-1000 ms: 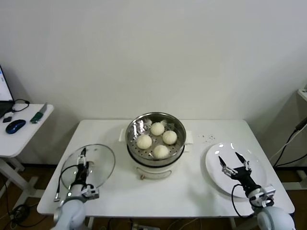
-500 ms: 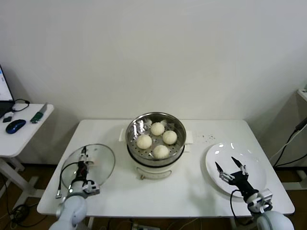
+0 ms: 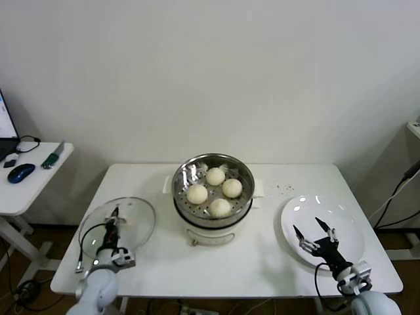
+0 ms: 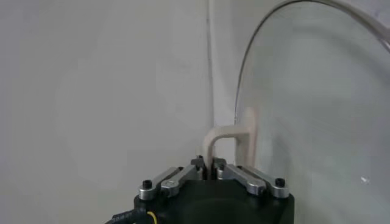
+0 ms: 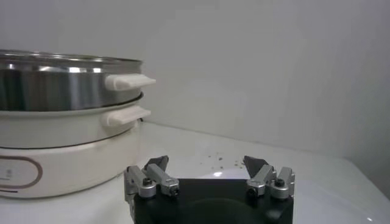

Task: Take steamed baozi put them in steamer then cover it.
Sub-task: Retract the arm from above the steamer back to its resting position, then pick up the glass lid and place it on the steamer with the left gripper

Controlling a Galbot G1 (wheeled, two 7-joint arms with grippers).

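Observation:
Four cream-white baozi (image 3: 216, 191) lie in the shiny steel steamer (image 3: 184, 176), which sits on its white pot base at the table's middle. The steamer also shows in the right wrist view (image 5: 61, 76). The clear glass cover (image 3: 134, 220) is at the table's left, tilted. My left gripper (image 3: 115, 215) is shut on the cover's cream handle (image 4: 231, 143); the cover's glass (image 4: 317, 109) fills the right part of the left wrist view. My right gripper (image 3: 310, 235) is open and empty over the white plate (image 3: 351, 226) on the right.
A side table (image 3: 39, 177) at the far left holds a mouse and small items. Dark specks (image 3: 283, 189) lie on the table behind the plate. The wall stands close behind the table.
My right gripper has drawn back toward the table's front edge over the plate, still open. The left gripper and the cover have shifted slightly down and left.

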